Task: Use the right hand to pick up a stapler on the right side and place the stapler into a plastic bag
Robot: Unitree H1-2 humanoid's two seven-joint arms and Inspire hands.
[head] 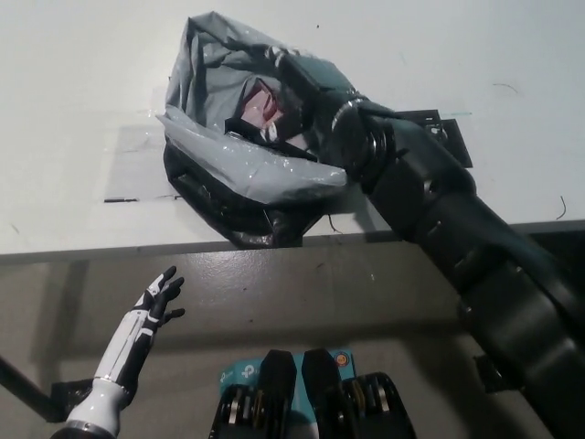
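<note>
The translucent grey plastic bag [228,160] lies on the white table [73,110] with its mouth facing up, over a black crumpled layer [215,206]. My black right hand [309,87] reaches into the bag's mouth from the right, and the bag's folds hide its fingers. A pink and red thing [260,101] shows inside the bag just left of the hand. I cannot make out the stapler, nor whether the hand holds anything. Below the table's front edge at the lower left, my white left hand [151,311] rests with its fingers spread.
A black flat patch [448,137] lies on the table to the right of the bag, partly under my right forearm. The table's front edge [110,249] runs across the middle of the view, with grey floor below it.
</note>
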